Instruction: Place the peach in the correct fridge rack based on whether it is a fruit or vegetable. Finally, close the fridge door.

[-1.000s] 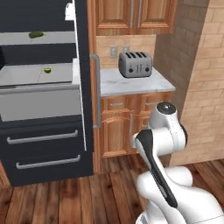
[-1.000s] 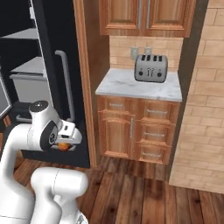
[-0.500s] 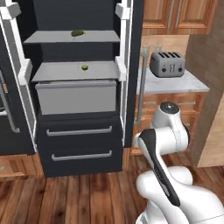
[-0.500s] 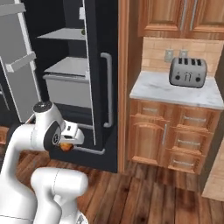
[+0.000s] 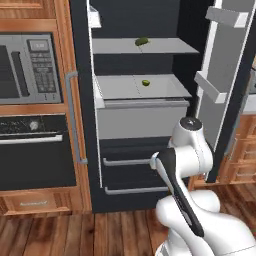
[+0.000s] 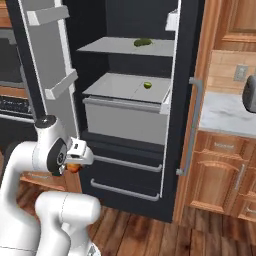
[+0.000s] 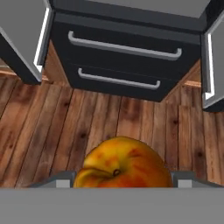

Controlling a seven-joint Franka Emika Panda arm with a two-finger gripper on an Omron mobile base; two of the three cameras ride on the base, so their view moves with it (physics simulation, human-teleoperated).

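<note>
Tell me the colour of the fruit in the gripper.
Orange-yellow with a reddish blush: the peach, clearest in the hand view.

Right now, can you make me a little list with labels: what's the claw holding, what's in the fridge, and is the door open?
claw: shut on the peach, held low above the wooden floor
fridge doors: both open
upper shelf: long green vegetable
fridge rack: small green fruit, no peach yet
below the rack: grey bin, then two dark drawers
beside the fridge: microwave over an oven
</note>
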